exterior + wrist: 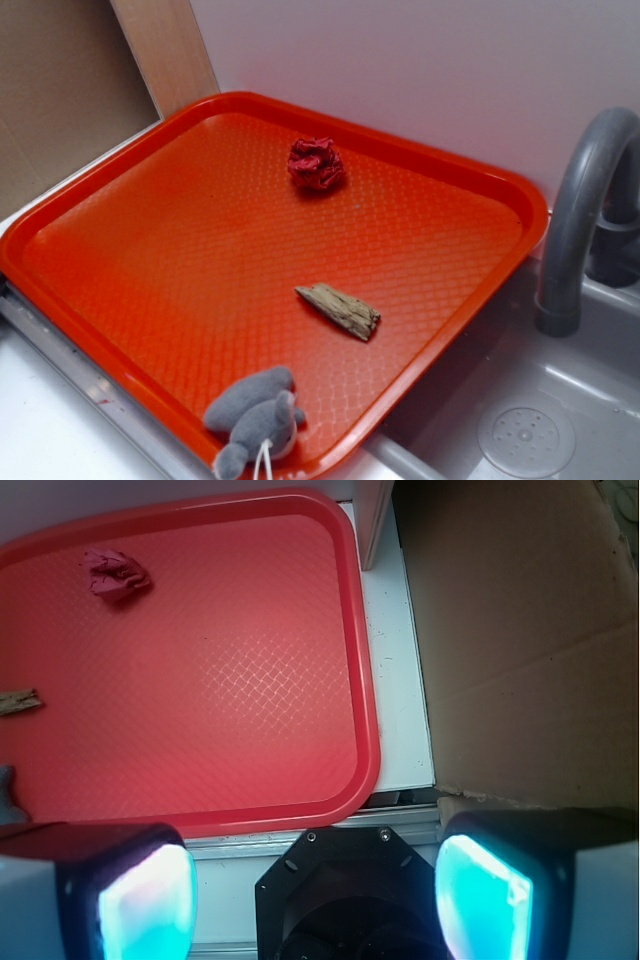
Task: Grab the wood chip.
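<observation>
The wood chip [339,310] is a small grey-brown splinter lying flat on the red tray [180,260], right of the tray's middle. In the wrist view only its tip shows at the left edge, the wood chip [18,701] far from me. My gripper [315,895] hangs open over the white counter just off the tray's near rim [300,815], nothing between its glowing cyan pads [150,900]. The gripper does not show in the exterior view.
A red ruffled fabric ball [316,164] sits near the tray's far side. A grey plush toy [255,415] lies on the tray's front rim. A grey sink with a faucet [585,210] lies to the right. Brown cardboard [530,630] stands beside the tray.
</observation>
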`<state>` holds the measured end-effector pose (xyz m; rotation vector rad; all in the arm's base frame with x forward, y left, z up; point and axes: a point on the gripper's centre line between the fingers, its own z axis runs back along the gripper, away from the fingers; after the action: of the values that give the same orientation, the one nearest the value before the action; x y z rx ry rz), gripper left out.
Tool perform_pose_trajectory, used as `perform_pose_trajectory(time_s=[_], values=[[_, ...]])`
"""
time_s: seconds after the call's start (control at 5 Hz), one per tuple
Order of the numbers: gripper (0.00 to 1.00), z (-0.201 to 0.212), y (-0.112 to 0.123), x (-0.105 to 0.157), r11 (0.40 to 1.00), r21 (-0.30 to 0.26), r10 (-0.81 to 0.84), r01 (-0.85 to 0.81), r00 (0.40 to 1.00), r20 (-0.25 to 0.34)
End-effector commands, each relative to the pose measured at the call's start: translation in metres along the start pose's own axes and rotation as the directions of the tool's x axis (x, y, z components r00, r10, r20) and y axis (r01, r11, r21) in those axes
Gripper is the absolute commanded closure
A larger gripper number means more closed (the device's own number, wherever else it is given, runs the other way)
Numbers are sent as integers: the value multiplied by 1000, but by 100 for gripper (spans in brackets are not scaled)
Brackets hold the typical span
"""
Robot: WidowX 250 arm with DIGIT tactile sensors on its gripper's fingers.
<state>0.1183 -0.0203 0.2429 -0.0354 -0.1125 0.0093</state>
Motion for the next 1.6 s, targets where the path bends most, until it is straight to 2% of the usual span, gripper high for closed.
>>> perform_pose_trajectory(time_s=[0.0,0.2,0.4,0.6,0.8,1.0,1.2,1.4], values=[[0,0,0,0,1000,0,0,0,1000,0],[0,7,-16,12,990,-15,-136,137,990,37],[0,10,-44,31,925,14,-379,381,916,134],[0,-3,-70,49,803,-21,-572,596,779,256],[0,-27,-108,74,625,34,-762,780,599,245],[0,-54,-160,98,400,78,-904,913,380,194],[0,-78,-208,91,159,50,-973,986,148,176],[0,-104,-237,57,-92,-8,-982,996,-89,166]])
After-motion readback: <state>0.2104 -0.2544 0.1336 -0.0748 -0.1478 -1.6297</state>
